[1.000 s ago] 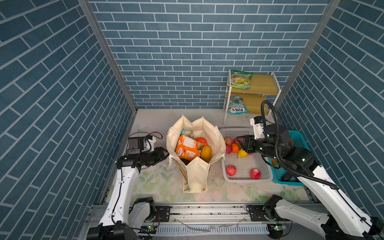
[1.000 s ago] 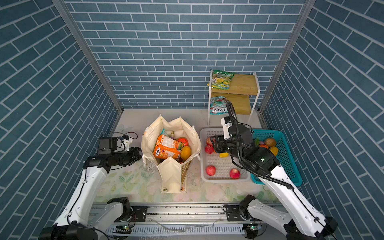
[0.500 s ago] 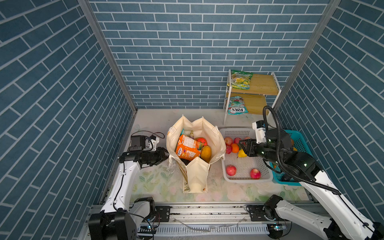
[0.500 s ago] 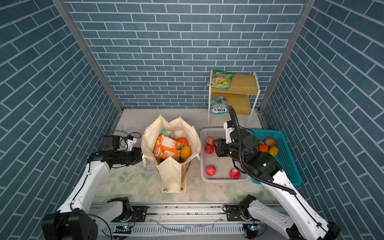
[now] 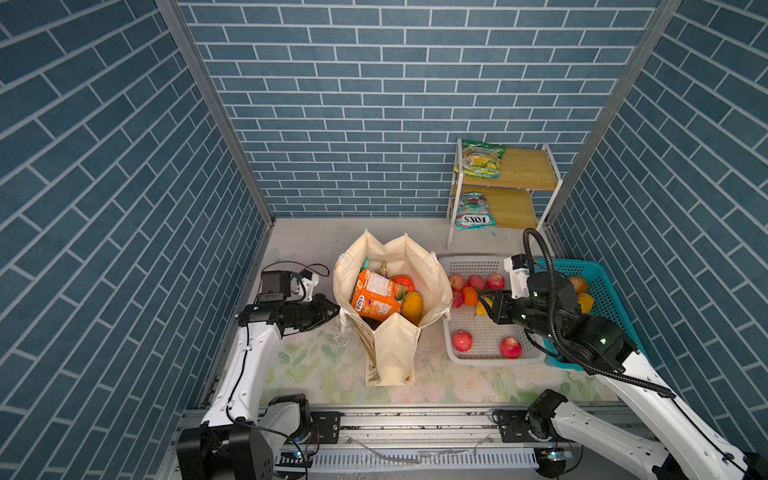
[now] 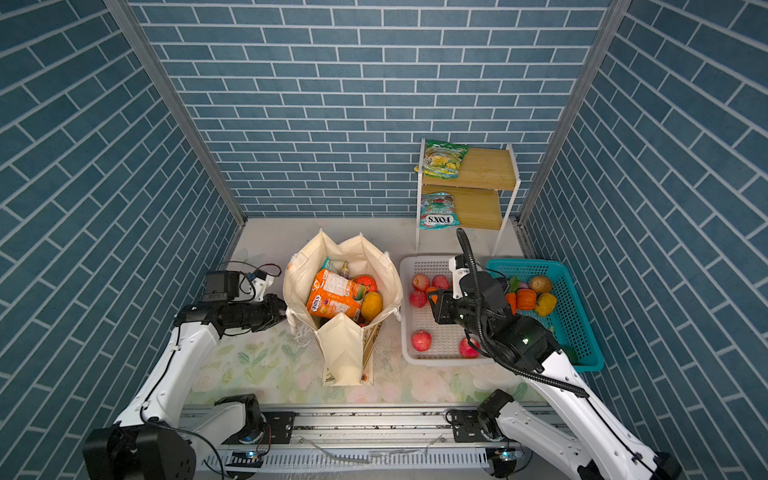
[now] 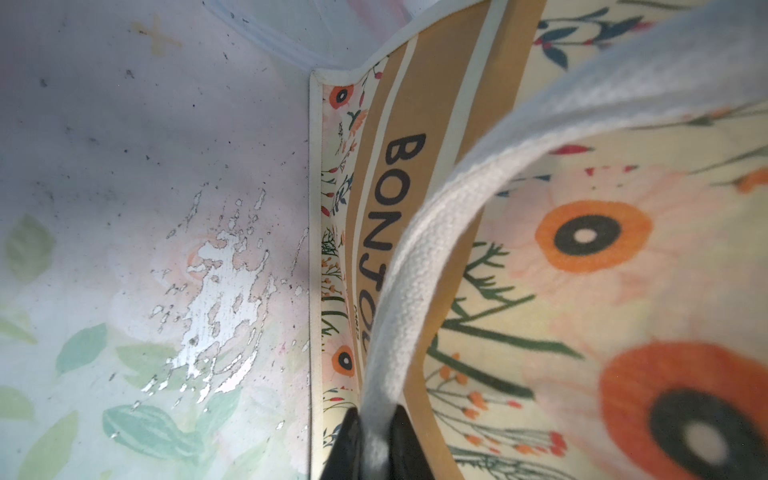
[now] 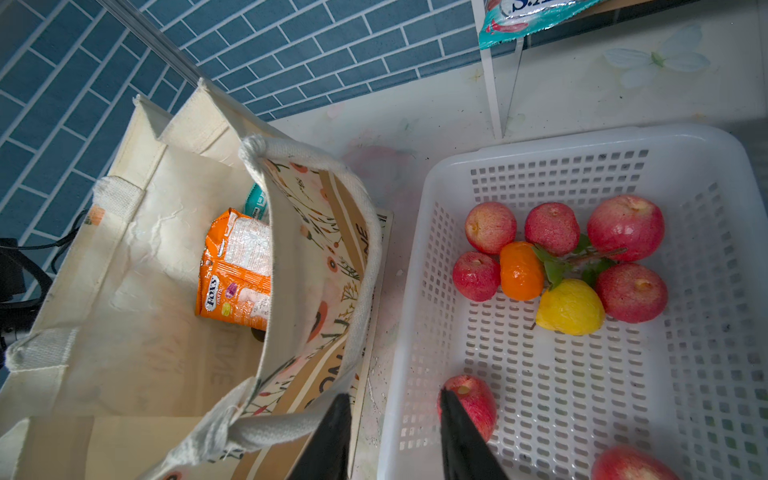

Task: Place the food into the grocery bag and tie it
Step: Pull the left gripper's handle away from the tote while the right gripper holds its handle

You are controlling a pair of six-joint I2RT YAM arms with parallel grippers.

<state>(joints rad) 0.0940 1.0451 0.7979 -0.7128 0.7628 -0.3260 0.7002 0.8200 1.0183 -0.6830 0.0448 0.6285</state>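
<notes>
The grocery bag (image 5: 390, 266) (image 6: 345, 257) stands open mid-table, holding an orange FOX'S packet (image 5: 374, 297), a yellow fruit (image 5: 412, 306) and a red fruit (image 5: 403, 281). At its left side my left gripper (image 5: 332, 309) (image 7: 376, 415) is shut on a cream strap handle (image 7: 436, 216). My right gripper (image 5: 488, 305) (image 8: 390, 399) hangs open and empty over the white basket (image 5: 486, 357). One finger is in front of the bag's other strap (image 8: 361, 266). Red apples (image 8: 625, 226), an orange (image 8: 521, 270) and a yellow fruit (image 8: 569, 305) lie in that basket.
A teal basket (image 5: 602, 291) with more produce stands right of the white one, partly behind my right arm. A small wooden shelf (image 5: 523, 166) at the back right carries a green packet (image 5: 482, 160) and a FOX'S packet (image 5: 476, 216). Brick walls close in three sides.
My left gripper's jaws have closed onto the bag's strap. My right gripper has drifted slightly toward the front, staying open.
</notes>
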